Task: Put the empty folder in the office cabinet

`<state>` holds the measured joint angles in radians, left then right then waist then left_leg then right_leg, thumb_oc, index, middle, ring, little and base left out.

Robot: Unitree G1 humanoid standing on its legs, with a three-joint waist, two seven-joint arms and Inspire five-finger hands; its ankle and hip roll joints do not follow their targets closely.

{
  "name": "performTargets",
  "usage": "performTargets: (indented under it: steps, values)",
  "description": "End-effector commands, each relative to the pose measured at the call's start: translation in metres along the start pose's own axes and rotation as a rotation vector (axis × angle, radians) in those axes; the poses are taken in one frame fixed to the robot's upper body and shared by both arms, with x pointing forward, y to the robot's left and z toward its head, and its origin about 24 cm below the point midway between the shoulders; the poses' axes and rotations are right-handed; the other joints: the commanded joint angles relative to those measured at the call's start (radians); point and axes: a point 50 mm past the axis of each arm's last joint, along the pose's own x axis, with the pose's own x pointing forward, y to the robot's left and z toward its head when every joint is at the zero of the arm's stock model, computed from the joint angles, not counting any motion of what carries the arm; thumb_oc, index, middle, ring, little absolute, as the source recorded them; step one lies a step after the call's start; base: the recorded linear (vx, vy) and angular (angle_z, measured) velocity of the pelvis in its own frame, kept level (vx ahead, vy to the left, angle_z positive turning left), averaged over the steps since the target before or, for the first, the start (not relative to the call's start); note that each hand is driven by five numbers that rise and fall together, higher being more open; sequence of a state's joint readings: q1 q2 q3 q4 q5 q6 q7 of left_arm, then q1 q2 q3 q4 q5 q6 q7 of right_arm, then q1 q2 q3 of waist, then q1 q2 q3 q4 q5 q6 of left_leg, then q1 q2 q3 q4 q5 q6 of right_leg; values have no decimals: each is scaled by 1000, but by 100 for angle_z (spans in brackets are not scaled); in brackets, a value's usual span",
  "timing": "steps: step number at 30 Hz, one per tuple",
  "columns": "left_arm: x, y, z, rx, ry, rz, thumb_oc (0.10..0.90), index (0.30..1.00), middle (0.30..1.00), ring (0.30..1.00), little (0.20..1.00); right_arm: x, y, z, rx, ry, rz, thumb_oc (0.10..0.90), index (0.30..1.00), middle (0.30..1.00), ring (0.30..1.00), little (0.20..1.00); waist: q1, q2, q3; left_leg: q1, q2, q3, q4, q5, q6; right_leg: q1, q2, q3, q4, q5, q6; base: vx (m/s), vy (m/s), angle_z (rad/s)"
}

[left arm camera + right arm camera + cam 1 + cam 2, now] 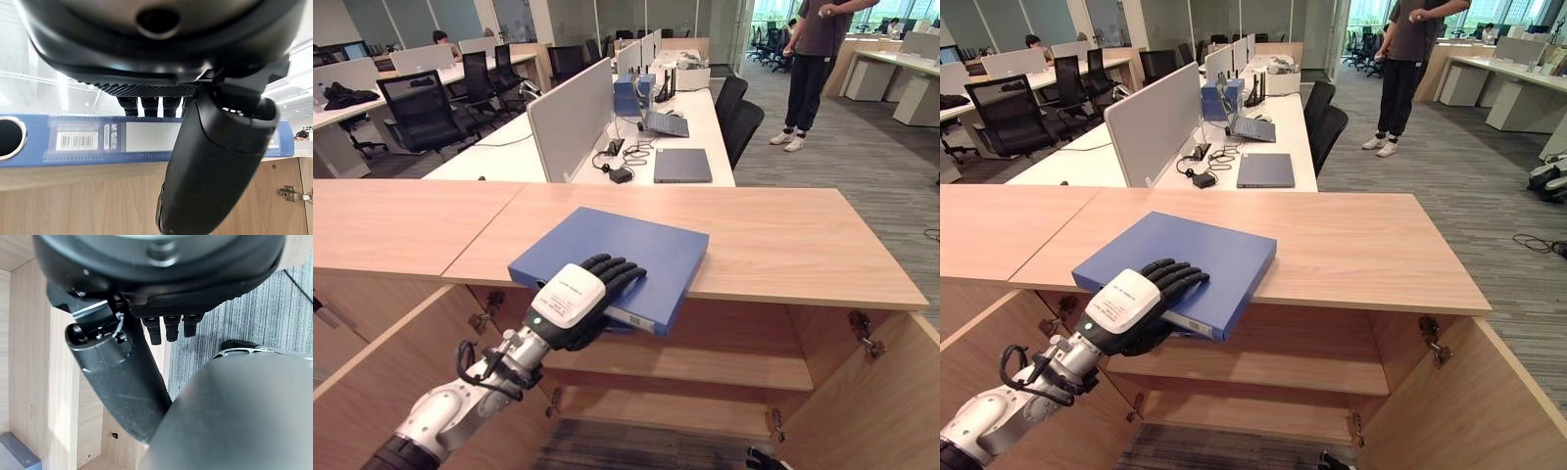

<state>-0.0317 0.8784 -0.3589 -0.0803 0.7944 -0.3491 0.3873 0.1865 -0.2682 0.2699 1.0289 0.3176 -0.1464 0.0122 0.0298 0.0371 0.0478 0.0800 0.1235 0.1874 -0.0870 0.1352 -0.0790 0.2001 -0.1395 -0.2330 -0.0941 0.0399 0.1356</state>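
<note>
A blue folder (626, 250) lies flat on the wooden cabinet top (783, 245), with its spine corner hanging over the front edge. My left hand (573, 299) reaches up from below. Its fingers lie over the top of the folder and its thumb (215, 161) sits under the overhanging spine (146, 137), not yet pinching it. My right hand (122, 377) hangs low beside a wooden cabinet wall, above grey carpet, its fingers (168, 328) relaxed and holding nothing.
Below the top, the cabinet stands open with another blue folder on a shelf (705, 367). Its doors are swung out at left (391, 382) and right (881, 401). Behind are office desks with laptops and chairs. A person (813, 59) stands at the far right.
</note>
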Motion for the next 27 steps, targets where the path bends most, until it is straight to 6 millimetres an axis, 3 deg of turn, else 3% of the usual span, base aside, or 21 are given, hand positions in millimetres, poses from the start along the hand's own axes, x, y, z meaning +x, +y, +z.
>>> performTargets:
  steps: [1, 13, 16, 17, 18, 20, 27]
  values:
    - [36, 42, -5, 86, -71, 198, 400, 300, 300, 300, 300, 13, 9, 51, -4, -170, 18, 800, 900, 900, 900, 900, -5, -16, 43, 113, -21, 7, 0, -139, -30, -2, 29, -2, 38, -104, 14, 0, 0, 0]
    - [31, 37, -4, -18, -20, 203, 400, 300, 300, 300, 300, 13, 10, 52, -10, -168, 18, 800, 900, 900, 900, 900, 1, -21, 40, 113, -22, 6, 0, -137, -28, -2, 27, 1, 38, -100, 13, 0, 0, 0]
    - [28, 35, 3, -297, 58, 267, 400, 300, 300, 300, 300, 14, 9, 55, -5, -170, 8, 800, 900, 900, 900, 900, 5, -24, 42, 111, -23, 4, 0, -136, -25, -1, 25, 1, 33, -96, 10, -23, 2, 0]
    - [28, 36, 3, -298, 59, 266, 400, 300, 300, 300, 300, 14, 9, 55, -7, -170, 8, 800, 900, 900, 900, 900, 4, -23, 42, 111, -23, 4, 0, -136, -25, -1, 25, 1, 32, -96, 10, 0, 0, 0]
    - [29, 42, 8, -451, 75, 334, 400, 300, 300, 300, 300, 14, 9, 55, -6, -166, 5, 800, 900, 900, 900, 900, 5, -23, 42, 111, -24, 2, 0, -135, -24, 0, 23, 1, 30, -94, 9, 0, 0, 0]
    - [31, 52, 13, -588, 68, 431, 400, 300, 300, 300, 300, 15, 12, 57, -3, -164, 14, 800, 900, 900, 900, 900, 6, -24, 42, 111, -24, 2, 0, -136, -23, 3, 21, 1, 26, -90, 8, -17, 2, -1]
    - [39, 89, 19, -950, -51, 637, 400, 300, 300, 300, 300, 18, 16, 68, -18, -182, 35, 800, 900, 900, 900, 900, 1, -20, 40, 115, -27, 3, 0, -138, -18, 9, 12, 5, 20, -84, 8, 0, 0, 0]
